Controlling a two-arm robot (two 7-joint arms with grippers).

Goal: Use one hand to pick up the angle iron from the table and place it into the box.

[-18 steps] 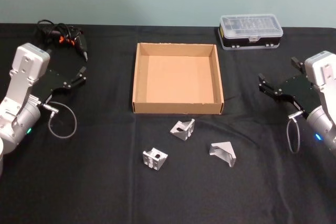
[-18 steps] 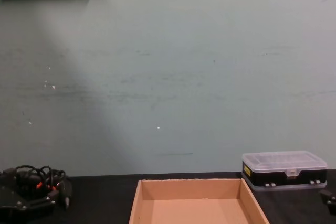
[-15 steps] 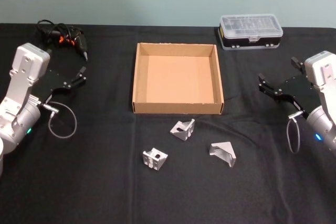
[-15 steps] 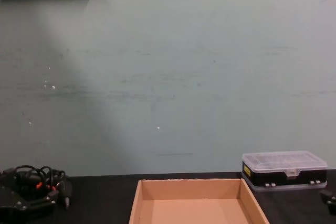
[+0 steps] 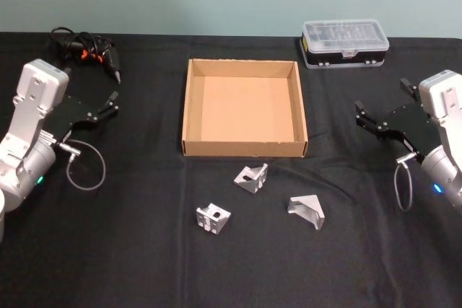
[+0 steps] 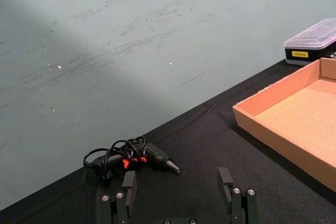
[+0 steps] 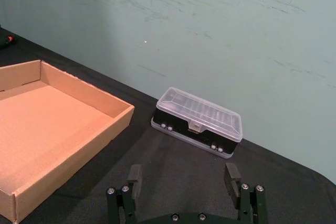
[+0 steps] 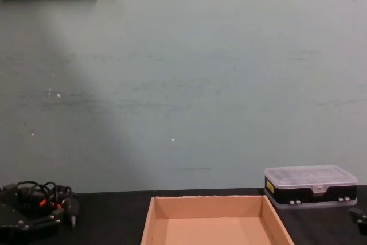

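Note:
Three silver angle irons lie on the black table (image 5: 144, 250) in front of the box: one (image 5: 251, 177) nearest its front wall, one (image 5: 213, 218) lower left, one (image 5: 306, 210) lower right. The tan cardboard box (image 5: 243, 148) (image 8: 148, 222) (image 6: 273, 100) (image 7: 113, 121) sits mid-table, with nothing inside. My left gripper (image 5: 114, 100) (image 6: 178, 184) hovers open at the table's left, well away from the irons. On the right side my right gripper (image 5: 382, 102) (image 7: 184, 174) is open too, beside the box and apart from it.
A clear-lidded black case (image 5: 345, 43) (image 8: 310, 186) (image 7: 198, 121) stands at the back right. A black tool with tangled cable (image 5: 85, 50) (image 6: 131, 158) (image 8: 40, 196) lies at the back left. A wall rises just behind the table.
The right gripper has stayed where it was; the left arm and the angle irons have not moved.

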